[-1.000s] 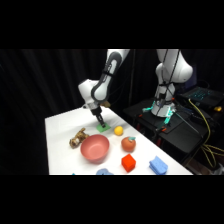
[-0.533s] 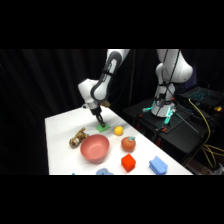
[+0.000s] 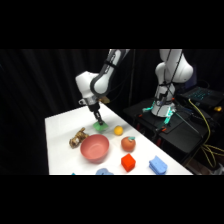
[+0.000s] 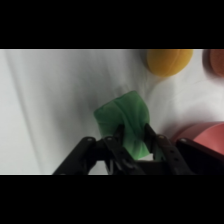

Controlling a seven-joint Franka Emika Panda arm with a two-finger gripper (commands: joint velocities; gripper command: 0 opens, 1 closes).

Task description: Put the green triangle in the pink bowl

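Soft, matt, creased green triangle piece (image 4: 123,122), held between matt black fingers (image 4: 112,145) of the two-finger gripper (image 4: 131,142). Round salmon-pink bowl (image 3: 95,147) of smooth, softly shiny plastic. White table (image 3: 60,130) with a matt, even surface. Arm shell (image 3: 89,85) in glossy white plastic. Small yellow ball (image 4: 168,60), smooth and matt.

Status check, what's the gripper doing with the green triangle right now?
Gripper closed on green triangle, fingers either side. Triangle off table, lifted. Pink bowl close by, empty. Nothing between them.
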